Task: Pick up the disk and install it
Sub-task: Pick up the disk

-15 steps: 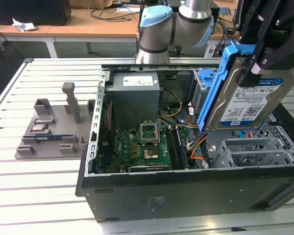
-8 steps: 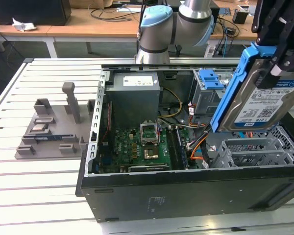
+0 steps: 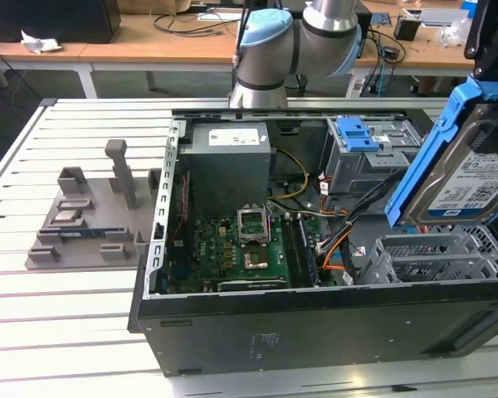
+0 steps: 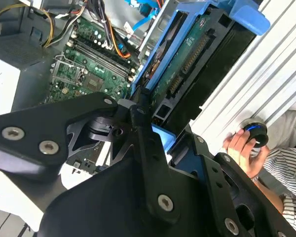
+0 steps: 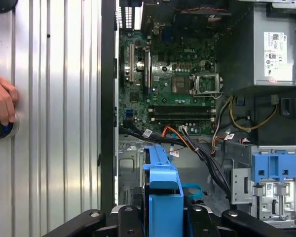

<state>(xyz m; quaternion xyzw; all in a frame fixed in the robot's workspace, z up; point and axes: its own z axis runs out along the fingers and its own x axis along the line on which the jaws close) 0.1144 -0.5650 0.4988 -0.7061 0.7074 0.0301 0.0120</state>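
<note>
The one disk (image 3: 469,178) hangs tilted above the single open computer case (image 3: 315,332) at the exterior view's right. It is held by the claw (image 5: 164,217), whose two fingers are closed against the disk's blue carrier frame. Inside the case sit one green motherboard (image 3: 232,249), one grey power supply box (image 3: 228,166) and one blue bracket (image 3: 357,133) atop a grey cage, while one hand (image 5: 1,106) rests on a dark round button (image 5: 0,129) on the slatted metal surface (image 3: 66,315).
</note>
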